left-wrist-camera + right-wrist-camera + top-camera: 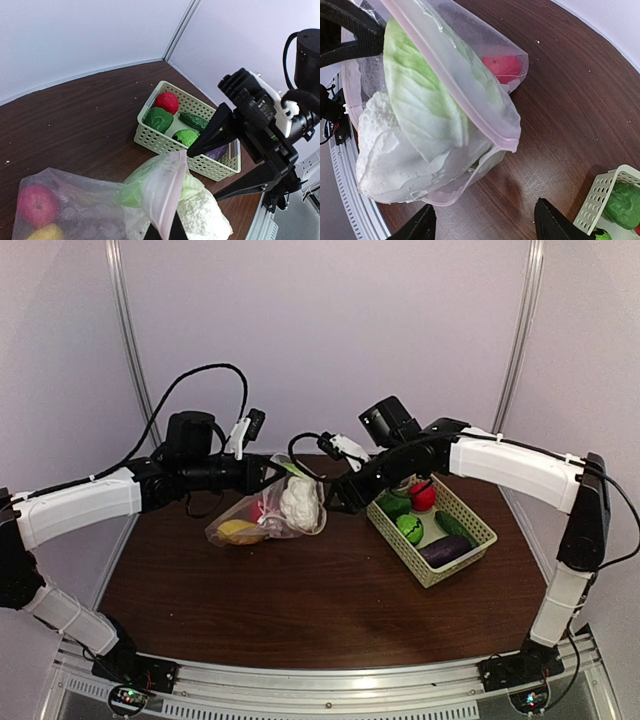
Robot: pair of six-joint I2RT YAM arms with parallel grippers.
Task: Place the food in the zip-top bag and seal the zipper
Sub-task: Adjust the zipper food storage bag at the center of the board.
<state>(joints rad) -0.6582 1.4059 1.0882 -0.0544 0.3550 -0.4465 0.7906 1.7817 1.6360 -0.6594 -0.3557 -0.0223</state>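
Zip-top bag [262, 515] hanging from the left gripper over the brown table [300, 610], between the two grippers, mouth turned toward the pale green basket [400, 550].

Contents seen through the clear plastic: white cauliflower [395, 155] with its green leaf at the mouth; red-pink ball [37, 205] and yellow piece [47, 234] deeper in, toward the closed end. Cauliflower wholly inside or partly out: not discernible.

Zipper [462, 92] unsealed, its upper lip lifted clear of the cauliflower, the lower lip slack beneath it.

Left gripper [162, 232] closed on the upper lip of the mouth, strip pinched between its fingers and held raised above the table.

Right gripper [484, 207] with jaws spread wide and nothing between them, just beside the mouth of the bag on the basket side, pointed at the lower lip. Touching the plastic or a little apart: not discernible.

Remaining food in the basket, to the right of the bag and behind the right gripper: red piece [422, 496], two green round pieces [409, 528], green cucumber [455, 523], purple eggplant [445, 550] nearest the front wall.
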